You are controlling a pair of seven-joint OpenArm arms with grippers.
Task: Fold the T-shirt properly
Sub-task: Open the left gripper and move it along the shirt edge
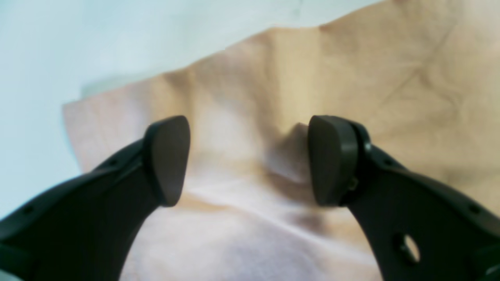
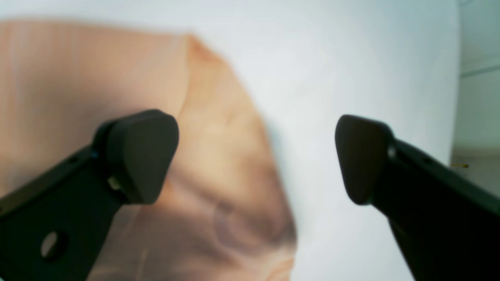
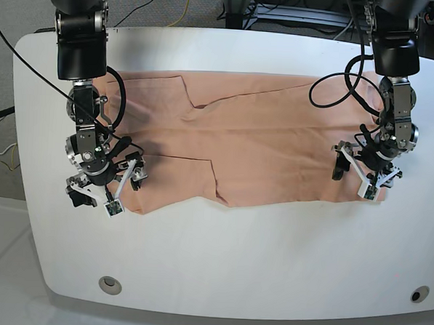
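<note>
The peach T-shirt lies spread and partly folded across the white table, wrinkled. My left gripper is open at the shirt's right edge; in the left wrist view its fingers straddle a raised fold of the T-shirt, with the left gripper close above the cloth. My right gripper is open at the shirt's lower left corner; in the right wrist view the right gripper hangs over the T-shirt's edge, one finger above cloth, the other above bare table.
The table's front edge and two round holes lie toward the viewer. Black cables hang from both arms over the shirt. Bare table shows in front of the shirt.
</note>
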